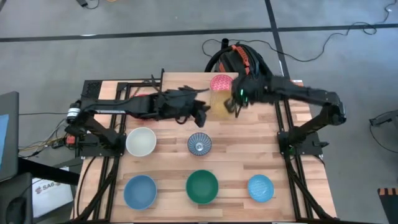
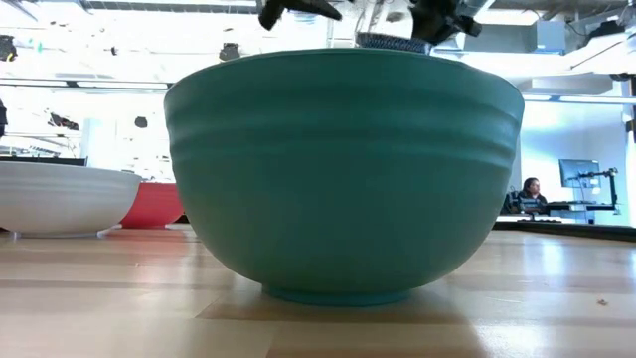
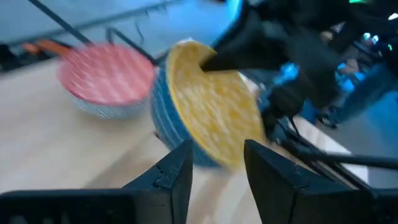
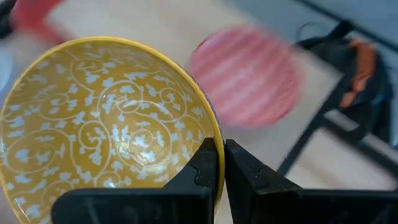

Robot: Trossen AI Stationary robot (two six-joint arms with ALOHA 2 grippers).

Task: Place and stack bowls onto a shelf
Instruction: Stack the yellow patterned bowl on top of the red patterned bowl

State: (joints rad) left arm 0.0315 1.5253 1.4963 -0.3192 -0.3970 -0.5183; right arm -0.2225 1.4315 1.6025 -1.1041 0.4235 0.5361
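The yellow patterned bowl (image 1: 219,102), blue on the outside, is tilted over the shelf board (image 1: 186,82) at the table's far middle. My right gripper (image 4: 222,165) is shut on its rim. The pink patterned bowl (image 1: 221,81) stands on its base on the board just behind it. My left gripper (image 3: 217,168) is open just left of the yellow bowl (image 3: 211,106), fingers pointing at it and touching nothing. The red bowl (image 2: 149,204) is mostly hidden under my left arm in the high view. My right gripper pinches the yellow bowl's rim (image 4: 214,134), one finger inside the bowl and one outside. The fingers come from the table's right. The bowl is tilted, its opening turned toward the left gripper; whether its lower edge (image 3: 214,163) touches the board I cannot tell.
Nearer on the table stand the white bowl (image 1: 141,142) and the blue-white striped bowl (image 1: 199,144). Along the near edge are a light blue bowl (image 1: 140,190), the green bowl (image 1: 202,186) and a second light blue bowl (image 1: 260,188). A dark bag (image 1: 239,59) lies beyond the far edge.
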